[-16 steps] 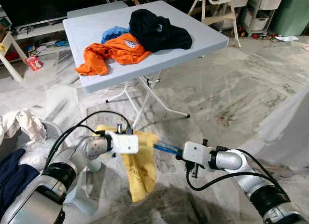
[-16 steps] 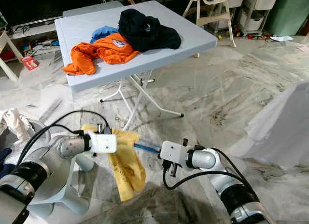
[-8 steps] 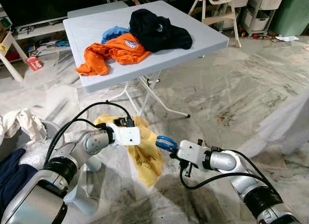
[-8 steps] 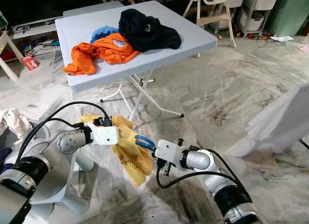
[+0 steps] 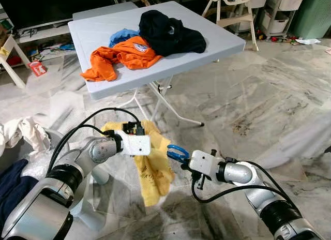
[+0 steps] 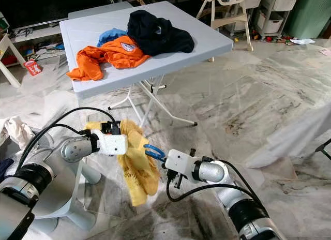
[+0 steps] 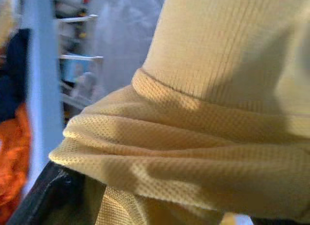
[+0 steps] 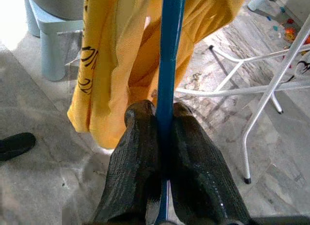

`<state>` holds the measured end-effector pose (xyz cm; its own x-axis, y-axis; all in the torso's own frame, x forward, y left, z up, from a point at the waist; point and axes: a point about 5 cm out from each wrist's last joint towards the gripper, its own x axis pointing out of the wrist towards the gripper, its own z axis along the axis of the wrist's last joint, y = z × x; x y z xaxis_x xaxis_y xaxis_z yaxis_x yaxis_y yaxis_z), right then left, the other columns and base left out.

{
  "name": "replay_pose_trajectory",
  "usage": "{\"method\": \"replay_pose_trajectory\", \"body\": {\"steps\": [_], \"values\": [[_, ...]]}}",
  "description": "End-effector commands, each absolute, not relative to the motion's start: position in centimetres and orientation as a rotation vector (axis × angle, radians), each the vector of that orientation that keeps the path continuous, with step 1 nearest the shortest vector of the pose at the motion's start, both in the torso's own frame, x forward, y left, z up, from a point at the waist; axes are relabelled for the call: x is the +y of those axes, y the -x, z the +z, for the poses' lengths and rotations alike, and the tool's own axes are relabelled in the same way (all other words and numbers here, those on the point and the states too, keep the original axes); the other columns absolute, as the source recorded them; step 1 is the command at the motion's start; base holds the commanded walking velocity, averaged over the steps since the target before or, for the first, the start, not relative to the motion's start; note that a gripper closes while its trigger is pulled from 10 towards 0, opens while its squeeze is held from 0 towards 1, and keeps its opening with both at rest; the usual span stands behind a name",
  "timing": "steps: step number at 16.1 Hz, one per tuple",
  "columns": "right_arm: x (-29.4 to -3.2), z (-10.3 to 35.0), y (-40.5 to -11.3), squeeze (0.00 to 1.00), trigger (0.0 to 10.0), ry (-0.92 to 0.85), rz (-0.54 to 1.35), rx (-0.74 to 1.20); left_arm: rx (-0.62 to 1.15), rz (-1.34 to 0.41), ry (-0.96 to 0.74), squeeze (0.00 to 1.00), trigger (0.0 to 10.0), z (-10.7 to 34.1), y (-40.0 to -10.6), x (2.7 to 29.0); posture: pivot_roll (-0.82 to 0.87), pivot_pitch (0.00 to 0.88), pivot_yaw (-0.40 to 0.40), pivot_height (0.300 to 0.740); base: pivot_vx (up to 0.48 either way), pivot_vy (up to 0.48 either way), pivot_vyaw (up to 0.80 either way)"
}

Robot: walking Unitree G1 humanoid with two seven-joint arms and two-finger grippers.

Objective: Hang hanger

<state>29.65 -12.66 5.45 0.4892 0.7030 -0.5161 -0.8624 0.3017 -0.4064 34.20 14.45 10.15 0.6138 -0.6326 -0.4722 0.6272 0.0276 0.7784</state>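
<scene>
A yellow shirt point(image 5: 152, 170) hangs low over the marble floor, held up by my left gripper point(image 5: 146, 140), which is shut on its upper folds point(image 7: 193, 157). My right gripper point(image 5: 182, 160) is shut on a blue hanger point(image 5: 177, 152), whose loop points at the shirt's right edge. In the right wrist view the black fingers point(image 8: 140, 157) clamp the blue hanger bar point(image 8: 170, 55), which runs up in front of the yellow shirt point(image 8: 111, 74).
A white folding table point(image 5: 217, 35) stands ahead with orange point(image 5: 124, 54), blue point(image 5: 121, 35) and black point(image 5: 168, 33) clothes piled on it; its legs point(image 5: 155, 108) are just beyond the shirt. A grey stool point(image 5: 93, 209) and clothes point(image 5: 20, 134) lie at the left. White cloth point(image 5: 305, 141) lies at the right.
Both arms have moved only a little: the left gripper rose slightly, the blue hanger is still near the shirt's edge, and the shirt hangs much as before.
</scene>
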Motion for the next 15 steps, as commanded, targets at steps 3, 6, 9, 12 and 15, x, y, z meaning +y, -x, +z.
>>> {"method": "replay_pose_trajectory", "body": {"steps": [3, 6, 9, 12, 15], "values": [[-12.2, 5.2, -29.4, 0.0, 0.0, 0.708, 1.074, 0.258, 0.047, -1.002, -1.238, 1.0, 10.0, 11.3, -34.7, 15.4, -0.08, 0.033, 0.089, 0.74, 0.0, 0.0, 0.0], [-12.0, 5.2, -29.5, 0.0, 0.0, 0.713, 1.076, 0.258, 0.205, -1.083, -1.264, 1.0, 10.0, 10.5, -34.1, 16.9, -0.07, 0.033, 0.086, 0.74, 0.0, 0.0, 0.0], [-11.9, 5.2, -29.6, 0.0, 0.0, 0.715, 1.078, 0.258, 0.314, -1.169, -1.296, 0.4, 10.0, 10.7, -33.6, 17.8, -0.06, 0.037, 0.081, 0.74, 0.0, 0.0, 0.0], [-11.8, 5.2, -29.7, 0.0, 0.0, 0.711, 1.075, 0.255, 0.266, -1.161, -1.359, 0.0, 10.0, 11.9, -34.0, 17.2, -0.06, 0.038, 0.082, 0.74, 0.0, 0.0, 0.0], [-11.8, 5.2, -29.7, 0.0, 0.0, 0.704, 1.07, 0.255, 0.234, -1.126, -1.362, 0.0, 10.0, 13.1, -34.5, 16.9, -0.07, 0.039, 0.087, 0.74, 0.0, 0.0, 0.0]]}}
